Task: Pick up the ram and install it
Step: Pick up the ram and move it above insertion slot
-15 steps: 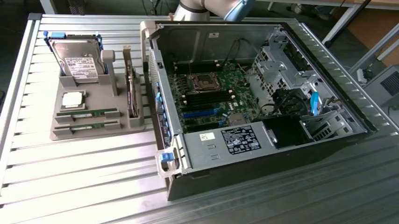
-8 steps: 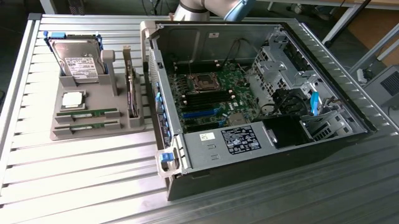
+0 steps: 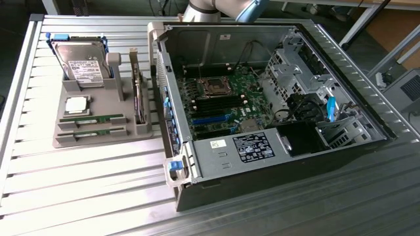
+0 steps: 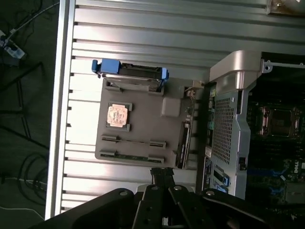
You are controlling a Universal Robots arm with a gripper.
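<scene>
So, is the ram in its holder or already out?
In: both ram sticks sit in their slots on the gray holder, beside the open computer case.

power supply label [image 3: 253, 147], hard drive label [image 3: 83, 69], print unreadable

In the exterior view I see my arm [image 3: 208, 9] as a smooth, rounded tube in pale silver-grey. Beside it is a domed joint cap [image 3: 253, 10] in dull blue-grey, so the body looks two-toned. Through the wrist view, the gripper [image 4: 162, 174] is matt black all over. Broad angular plates spread out to either side, and slimmer link bars run inward from them to a narrow, squared tip. I can make out several round pivot pins [image 4: 123, 192] set into the plates near the ends of the bars, each with a small pale head that glints against the black. The edges of the plates are bevelled and catch a faint grey sheen.
</scene>
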